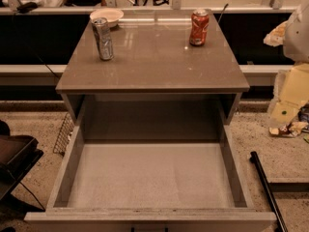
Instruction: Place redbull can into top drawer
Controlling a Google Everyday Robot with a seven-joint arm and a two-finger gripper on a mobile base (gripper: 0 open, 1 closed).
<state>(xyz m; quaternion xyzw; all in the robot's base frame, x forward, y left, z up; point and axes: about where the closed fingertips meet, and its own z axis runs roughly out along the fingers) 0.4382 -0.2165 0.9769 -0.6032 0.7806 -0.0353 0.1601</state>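
The redbull can (103,38), slim and silver-grey with bluish markings, stands upright on the back left of the cabinet's grey top (154,64). The top drawer (69,168) is pulled fully open below the top, a wide shallow grey box with nothing in it. My gripper (288,98), a pale cream and white shape, hangs at the right edge of the view beside the cabinet. It is far from the can and off to the right of the drawer.
A shorter red soda can (199,27) stands at the back right of the top. A white bowl (106,16) sits behind the redbull can. A black rod (263,182) lies right of the drawer. A wire rack (63,134) leans at the left.
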